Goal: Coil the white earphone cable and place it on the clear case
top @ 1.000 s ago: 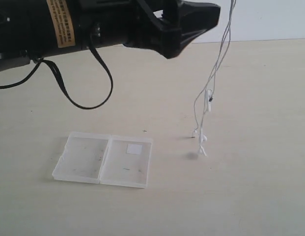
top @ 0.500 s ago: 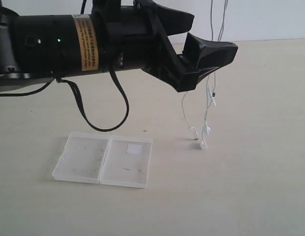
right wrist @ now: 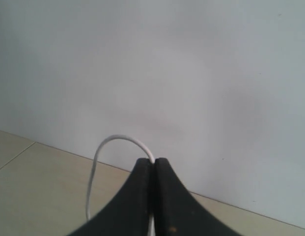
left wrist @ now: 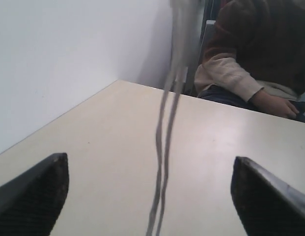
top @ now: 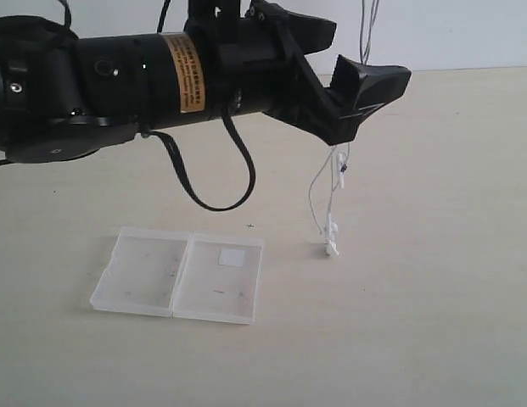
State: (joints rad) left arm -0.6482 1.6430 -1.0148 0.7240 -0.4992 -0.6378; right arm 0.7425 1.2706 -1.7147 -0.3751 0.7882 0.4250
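nothing legible. orange label (top: pixel 188 72) on left arm (top: pixel 102 85): print too blurred. white sticker (top: pixel 232 258) on clear case (top: pixel 144 273): blank.

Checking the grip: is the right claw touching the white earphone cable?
Touching: the right wrist view shows the right claw shut on the white earphone cable.

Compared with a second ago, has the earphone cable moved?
Yes. The earphone cable has drifted left, toward the clear case, which lies where it was.
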